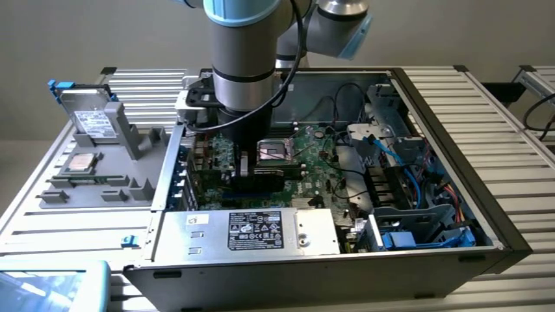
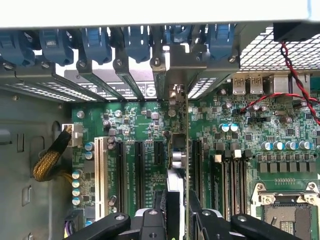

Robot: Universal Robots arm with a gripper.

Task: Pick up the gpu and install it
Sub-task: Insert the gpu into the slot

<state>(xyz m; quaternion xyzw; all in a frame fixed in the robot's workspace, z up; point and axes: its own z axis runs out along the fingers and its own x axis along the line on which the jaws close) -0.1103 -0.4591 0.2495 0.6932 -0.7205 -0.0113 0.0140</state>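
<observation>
The arm (image 1: 247, 45) is showing thick silver-grey cylindrical links with pale blue caps at its joints, darkening to a black wrist section, and a black cable (image 1: 297, 39) is looping down alongside it. The gripper (image 2: 183, 192) is presenting black angled linkage bars studded with round silver screws, and one of its fingers (image 2: 173, 186) is wearing a pale grey pad on its inner face.

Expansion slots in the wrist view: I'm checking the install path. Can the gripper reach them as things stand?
Probably yes. The gripper holds the gpu edge-on right over the black slots, and no cable crosses them; the yellow-sleeved cable lies off to the side.
</observation>
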